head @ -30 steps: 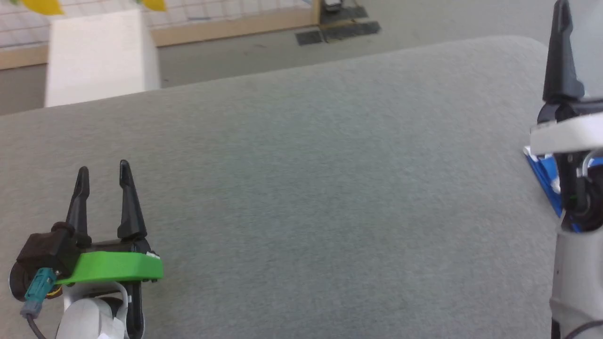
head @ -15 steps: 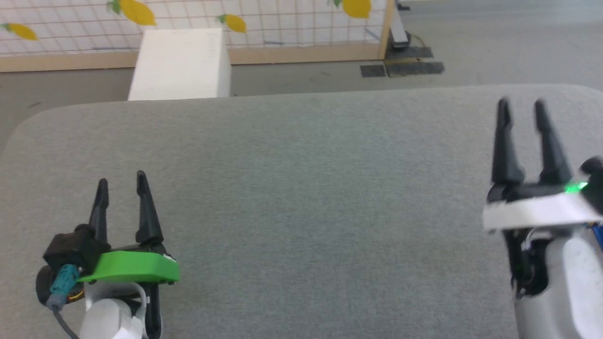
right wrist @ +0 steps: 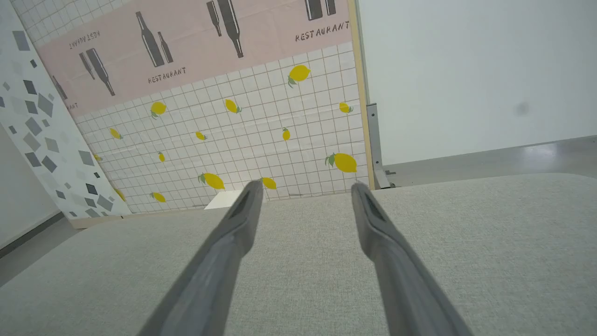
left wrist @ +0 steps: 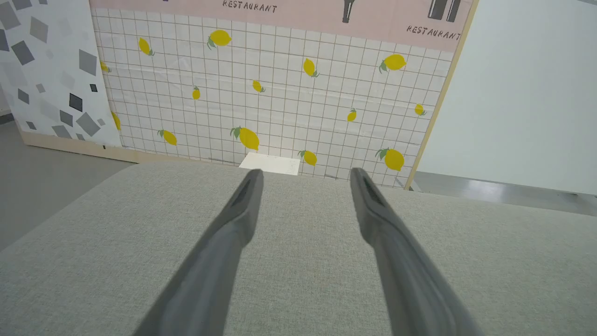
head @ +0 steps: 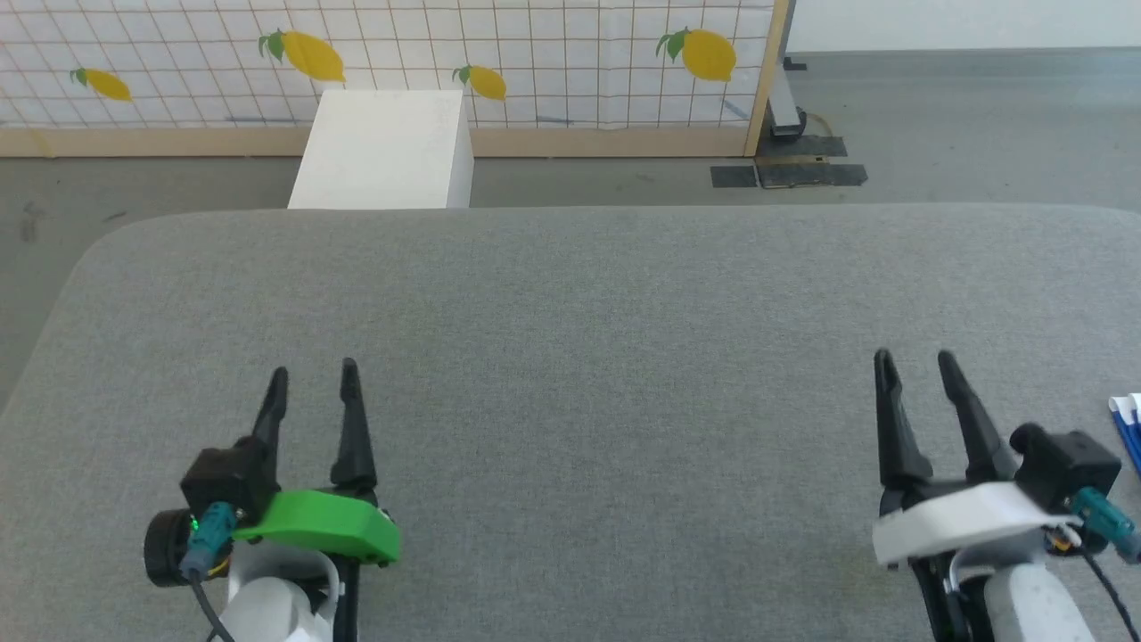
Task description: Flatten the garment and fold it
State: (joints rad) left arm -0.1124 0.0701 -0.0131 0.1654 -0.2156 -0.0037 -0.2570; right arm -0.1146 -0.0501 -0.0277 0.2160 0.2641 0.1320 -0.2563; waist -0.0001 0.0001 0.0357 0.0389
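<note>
A sliver of the blue garment (head: 1130, 428) with a white edge shows at the far right of the head view, lying on the grey table (head: 588, 357); the rest of it is cut off by the picture's edge. My right gripper (head: 915, 366) hovers low at the lower right, open and empty, just left of that sliver. At the lower left my left gripper (head: 312, 379) is open too, with nothing between its fingers. In the left wrist view the left gripper (left wrist: 305, 173) points along the bare table; in the right wrist view the right gripper (right wrist: 305, 186) does the same.
A white box (head: 383, 152) stands on the floor beyond the table's far edge. Behind it is a lemon-print tiled partition (head: 401, 53) with a wooden frame post (head: 768, 71). The table's rounded corner lies at the far left.
The head camera has swung, so the whole view shifted and more of the floor and partition beyond the table shows. My right gripper has come down from high at the right edge to low at the lower right.
</note>
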